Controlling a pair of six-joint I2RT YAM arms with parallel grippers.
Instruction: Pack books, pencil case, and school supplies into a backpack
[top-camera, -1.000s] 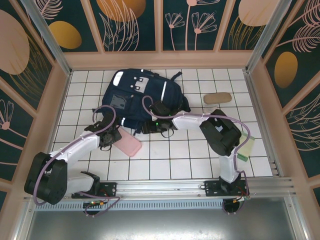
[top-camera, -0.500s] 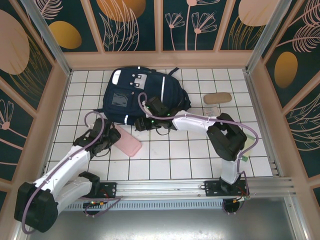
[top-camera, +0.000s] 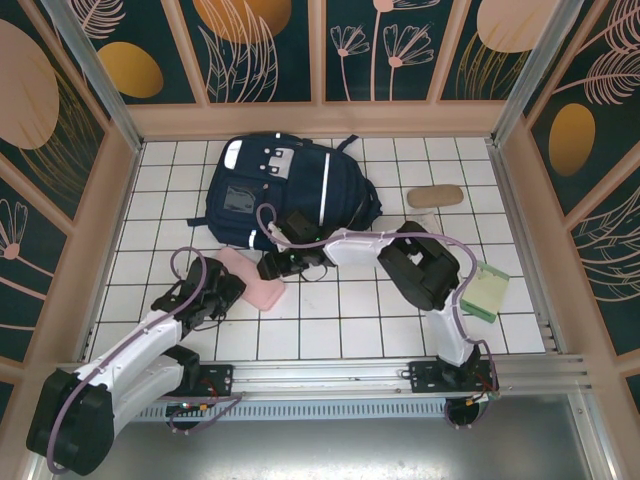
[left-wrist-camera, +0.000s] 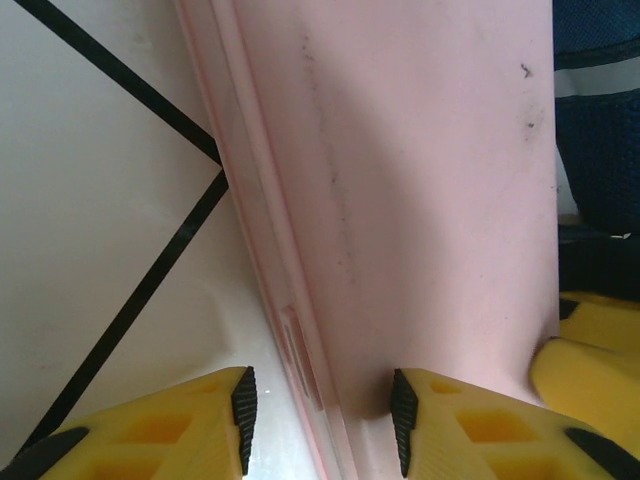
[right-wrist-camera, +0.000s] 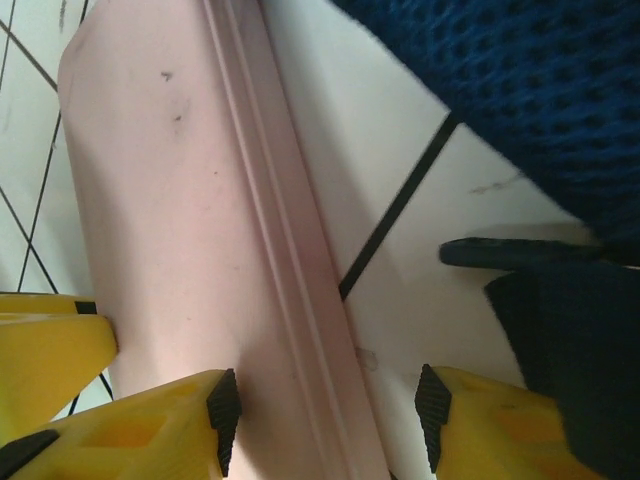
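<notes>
Top external view: pink case (top-camera: 250, 279) lies flat on the tiles just below the backpack (top-camera: 285, 185), long axis running upper left to lower right. Left gripper (top-camera: 228, 287) sits at its lower-left long side, right gripper (top-camera: 276, 266) at the upper-right side, so both are about equally close.

Left wrist view: the case runs straight up the frame from the jaws, which are partway open and straddle its left edge, not clamped.

Right wrist view: same deal, jaws moderately wide astride the case's right edge, backpack fabric upper right.
</notes>
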